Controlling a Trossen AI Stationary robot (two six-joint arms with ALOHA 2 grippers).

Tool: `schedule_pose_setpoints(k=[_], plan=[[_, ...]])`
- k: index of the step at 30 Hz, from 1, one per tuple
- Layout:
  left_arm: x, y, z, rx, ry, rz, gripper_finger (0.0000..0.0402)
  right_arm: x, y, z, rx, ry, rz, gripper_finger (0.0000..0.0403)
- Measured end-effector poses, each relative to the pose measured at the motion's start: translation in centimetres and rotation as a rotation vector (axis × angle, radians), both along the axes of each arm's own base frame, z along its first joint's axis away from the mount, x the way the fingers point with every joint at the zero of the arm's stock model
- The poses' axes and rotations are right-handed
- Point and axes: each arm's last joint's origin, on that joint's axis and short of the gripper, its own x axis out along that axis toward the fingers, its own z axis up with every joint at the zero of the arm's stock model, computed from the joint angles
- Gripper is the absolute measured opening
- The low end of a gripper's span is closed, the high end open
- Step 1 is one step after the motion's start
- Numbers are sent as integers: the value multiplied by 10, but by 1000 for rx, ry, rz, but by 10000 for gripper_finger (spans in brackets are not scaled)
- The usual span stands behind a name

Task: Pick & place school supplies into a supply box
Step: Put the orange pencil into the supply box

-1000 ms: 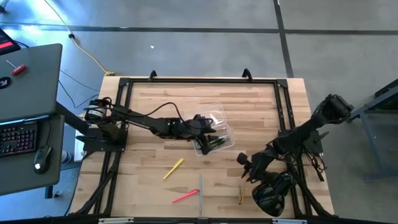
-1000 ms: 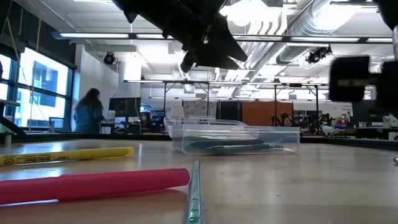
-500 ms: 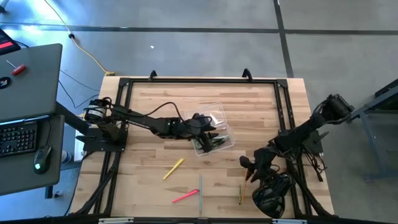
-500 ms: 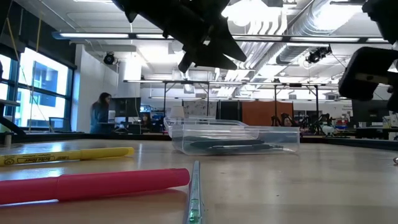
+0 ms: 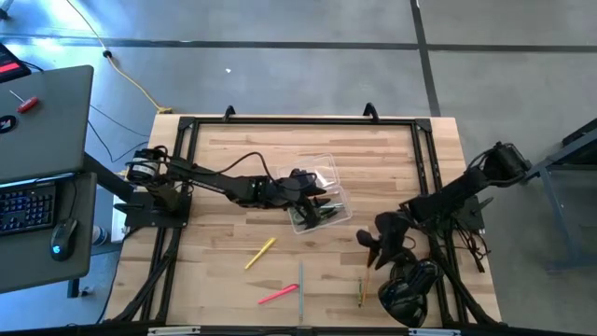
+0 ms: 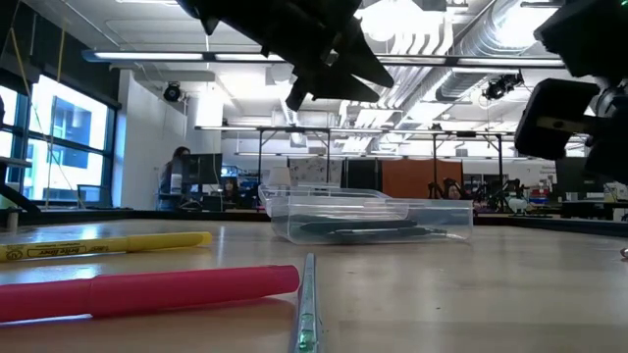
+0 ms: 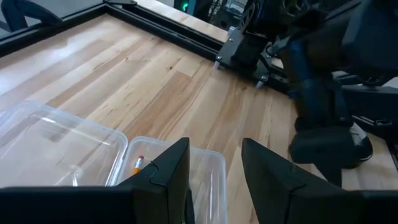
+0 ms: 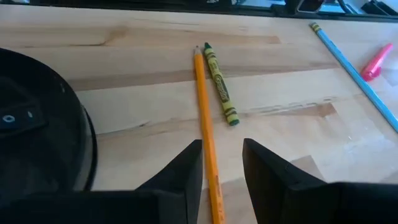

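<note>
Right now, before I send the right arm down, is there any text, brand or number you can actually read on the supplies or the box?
None legible.
Yellow pen: dark print along the barrel, too small to read.
Green crayon: dark wrapper markings, too blurred to read.
Supply box: no label visible.

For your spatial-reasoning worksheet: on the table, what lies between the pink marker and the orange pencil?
The light blue pencil lies between the pink marker and the orange pencil. The high view shows it best; the right wrist view shows the same order.
</note>
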Motion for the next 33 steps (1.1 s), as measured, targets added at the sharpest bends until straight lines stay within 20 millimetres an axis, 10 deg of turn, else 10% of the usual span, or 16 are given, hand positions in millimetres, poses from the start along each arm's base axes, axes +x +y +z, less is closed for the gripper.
schedule_pose_setpoints(k=[33], plan=[[0,0,0,31,8,-10,177,13,-13,-28,107,72,55,94]])
